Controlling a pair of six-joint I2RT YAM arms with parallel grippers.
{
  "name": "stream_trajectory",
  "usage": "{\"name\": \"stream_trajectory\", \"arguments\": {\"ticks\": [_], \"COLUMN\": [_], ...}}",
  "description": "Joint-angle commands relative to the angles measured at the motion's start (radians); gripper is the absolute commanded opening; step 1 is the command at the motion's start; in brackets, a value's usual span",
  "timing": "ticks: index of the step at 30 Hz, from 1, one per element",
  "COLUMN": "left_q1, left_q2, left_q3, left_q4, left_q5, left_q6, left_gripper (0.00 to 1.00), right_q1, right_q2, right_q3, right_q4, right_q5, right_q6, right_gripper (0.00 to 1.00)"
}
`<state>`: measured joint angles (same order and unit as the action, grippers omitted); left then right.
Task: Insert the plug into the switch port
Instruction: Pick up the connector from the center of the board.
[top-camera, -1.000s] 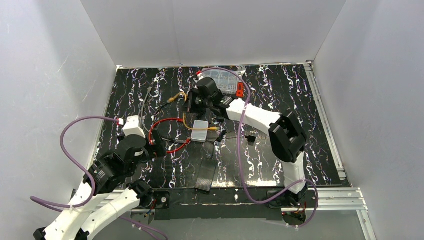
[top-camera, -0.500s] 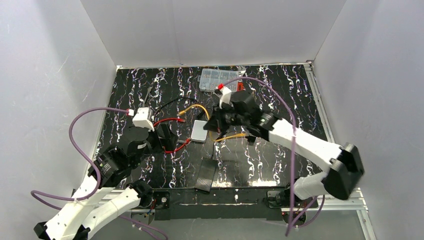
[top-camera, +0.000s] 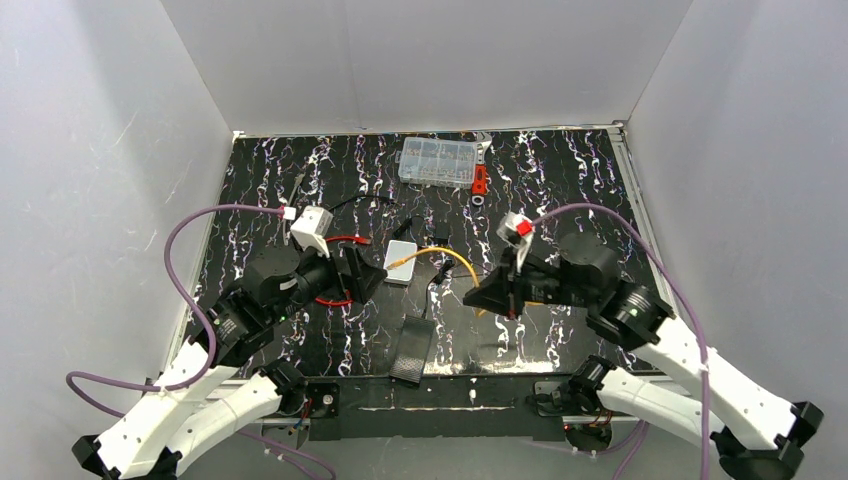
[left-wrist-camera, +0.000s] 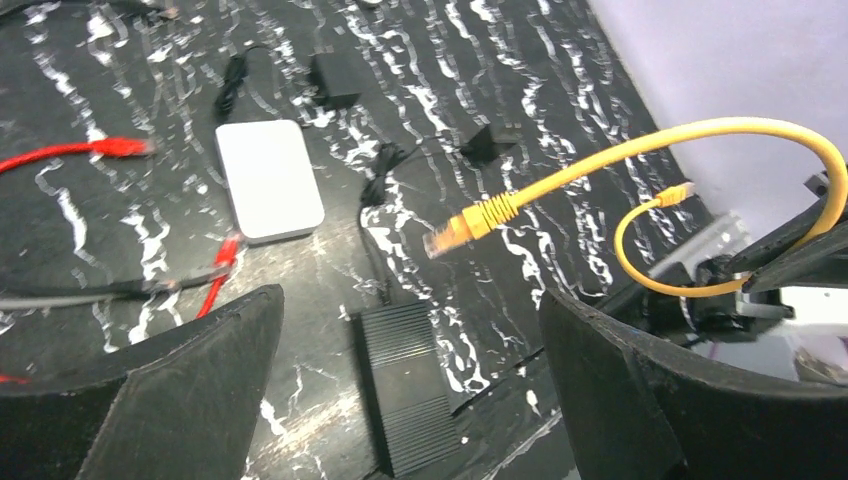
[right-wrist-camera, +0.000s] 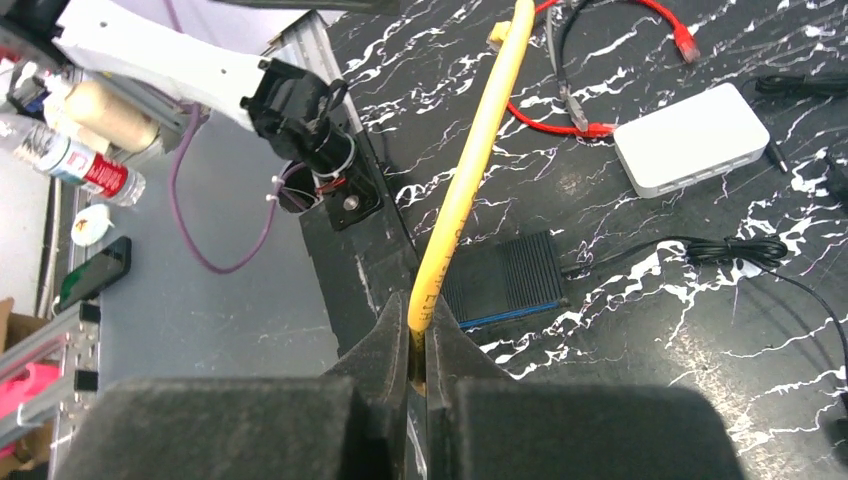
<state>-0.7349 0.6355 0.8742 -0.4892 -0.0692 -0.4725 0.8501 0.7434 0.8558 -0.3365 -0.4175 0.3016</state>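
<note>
My right gripper (top-camera: 488, 298) (right-wrist-camera: 420, 325) is shut on the orange cable (right-wrist-camera: 465, 180), well back from its end and above the table. From there the cable arcs up and left to the plug (top-camera: 398, 266) (left-wrist-camera: 445, 238), which hangs free in the air near the white box. The flat black switch (top-camera: 412, 350) (left-wrist-camera: 405, 385) (right-wrist-camera: 505, 282) lies near the front edge. Its blue-edged face (right-wrist-camera: 512, 314) shows in the right wrist view, but the switch port itself cannot be made out. My left gripper (top-camera: 365, 275) (left-wrist-camera: 408, 300) is open and empty, left of the plug and above the switch.
A white-grey box (top-camera: 402, 262) (left-wrist-camera: 268, 180) lies mid-table, with a red cable (top-camera: 345, 240) (left-wrist-camera: 110, 148) to its left. Small black adapters and thin black leads (top-camera: 440, 242) lie behind it. A clear parts case (top-camera: 437, 160) and a red piece (top-camera: 480, 180) sit at the back.
My right arm has moved right and toward the front edge, to just right of the table's middle, carrying the orange cable. The left arm has moved up and right toward the white box, still open.
</note>
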Motion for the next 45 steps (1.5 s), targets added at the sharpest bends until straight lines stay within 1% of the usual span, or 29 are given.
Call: {"name": "stream_trajectory", "arguments": {"ticks": [1,6,11,17,23,29,34,39,45], "left_q1": [0.006,0.007,0.006,0.005,0.005,0.007,0.006,0.006,0.006], "left_q2": [0.003,0.015,-0.012,-0.038,-0.048,-0.042,-0.018,0.010,0.007], "left_q3": [0.009,0.017,0.003,0.007,0.027,0.046,0.067,0.078,0.070], "left_q4": [0.094,0.145,0.201,0.192,0.148,0.118,0.070,0.020,0.024], "left_q5": [0.159,0.313,0.432,0.544,0.564,0.513,0.526,0.520,0.504], "left_q6": [0.038,0.029,0.028,0.095,0.180,0.256,0.307,0.351,0.368], "left_gripper": [1.00,1.00,0.99,1.00,0.99,0.99,1.00,0.91,0.83], "right_q1": [-0.006,-0.006,-0.006,-0.006,-0.006,-0.006,-0.006,-0.006,-0.006], "right_q2": [-0.101,-0.160,-0.164,-0.132,-0.047,0.018,0.054,0.088,0.119], "right_q3": [0.015,0.064,0.130,0.190,0.261,0.307,0.337,0.369,0.403], "right_q4": [-0.072,-0.120,-0.170,-0.186,-0.220,-0.233,-0.227,-0.230,-0.240], "right_q5": [-0.086,-0.165,-0.175,-0.171,-0.158,-0.171,-0.178,-0.182,-0.205], "right_q6": [-0.087,-0.118,-0.122,-0.048,0.042,0.098,0.141,0.172,0.190], "right_gripper": [0.01,0.01,0.01,0.01,0.01,0.01,0.01,0.01,0.01]}}
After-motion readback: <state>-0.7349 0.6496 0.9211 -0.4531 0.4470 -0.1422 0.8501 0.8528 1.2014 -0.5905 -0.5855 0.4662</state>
